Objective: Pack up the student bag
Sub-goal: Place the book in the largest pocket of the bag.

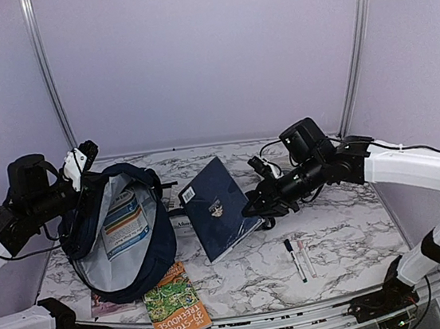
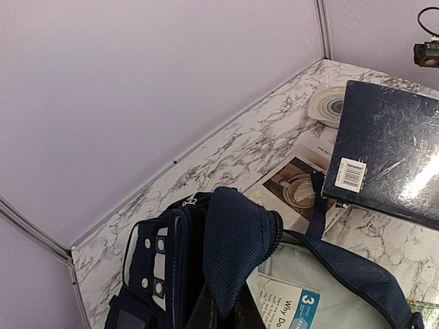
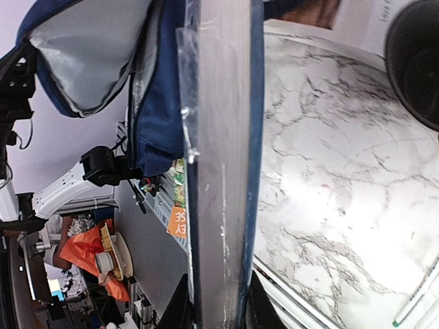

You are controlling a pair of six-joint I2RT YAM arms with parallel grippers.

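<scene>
The student bag (image 1: 161, 256) lies on its side at nine o'clock on the marble table (image 1: 348, 229), with its mouth gaping toward the centre and grey lining showing. A "Why Do" reader (image 1: 122, 220) is already inside. The left gripper (image 1: 83, 159), at the bag's ten o'clock, is pinched tight on the rim fabric and props the opening up. At the centre, the navy book (image 1: 215, 205) hangs tilted with one corner near the bag. The right gripper (image 1: 251, 207) is clamped on the thin edge at the book's three o'clock.

The main risk, as I judge it, is that narrow edge grip: the wide cover could pivot or slip between the jaws as it swings. Its leading corner could also snag the rim or butt against the reader, dragging the fabric out of the left pinch so the mouth collapses. A low sweep might knock the Treehouse paperback (image 1: 177, 304) at seven o'clock. The markers (image 1: 297, 261) at five o'clock lie close together.
</scene>
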